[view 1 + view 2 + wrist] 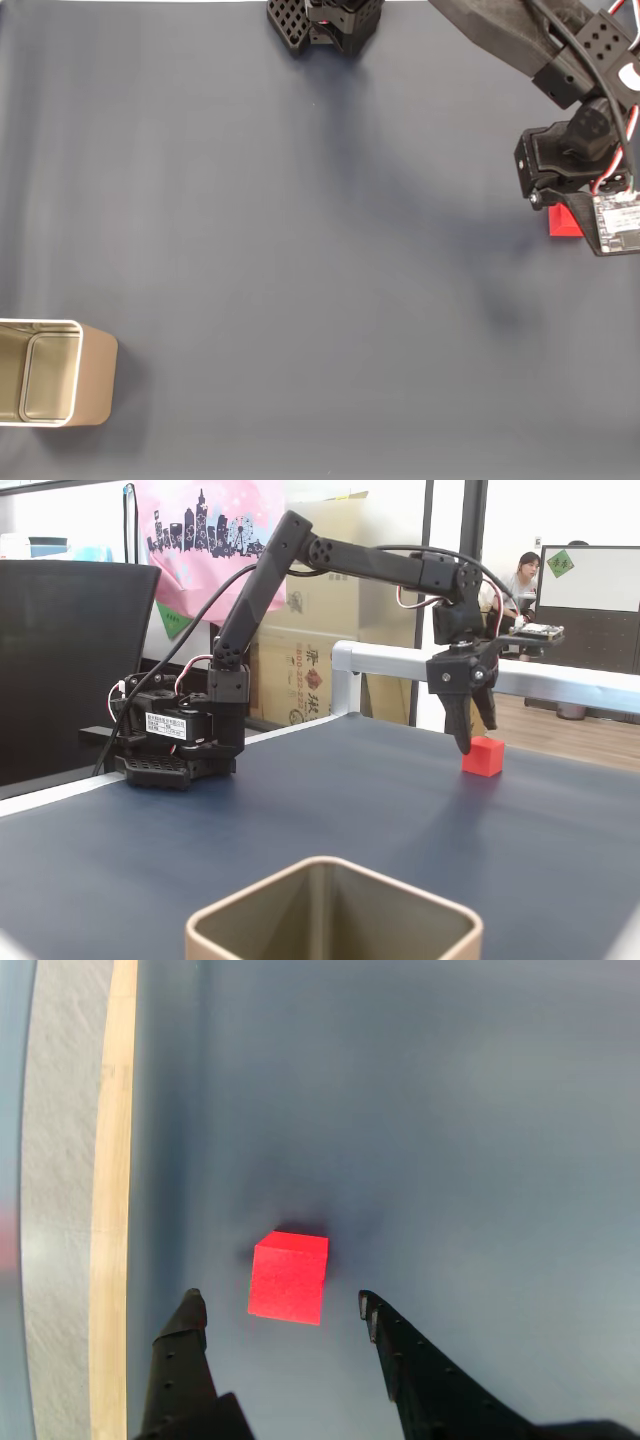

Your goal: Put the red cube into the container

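- The red cube [288, 1277] sits on the dark blue table mat [300, 250], near the right edge in the top-down fixed view [562, 222] and on the far side of the table in the low fixed view [483, 757].
- In the wrist view the cube lies just ahead of the gripper [283, 1305], roughly centred between the two black fingertips [190, 1308], with clear mat showing on either side of it.
- The jaws stand spread wider than the cube and touch nothing; the cube rests free on the mat.
- A cube has no long axis to speak of; its faces look turned a little off square to the fingers, a small skew that a closing grip would likely absorb.
- In the low fixed view the fingertips hang just above and beside the cube's near top edge, so the coming move reads as a short drop and a close.
- The container [55, 372], a beige-gold tin with a pale rim, stands open and empty at the lower left of the top-down fixed view, well apart from the cube, and in the foreground of the low view [335, 920].
- A cardboard box [320, 650] behind the arm carries red printed characters, too small to read; a white label on the arm's base [165, 723] is likewise illegible.
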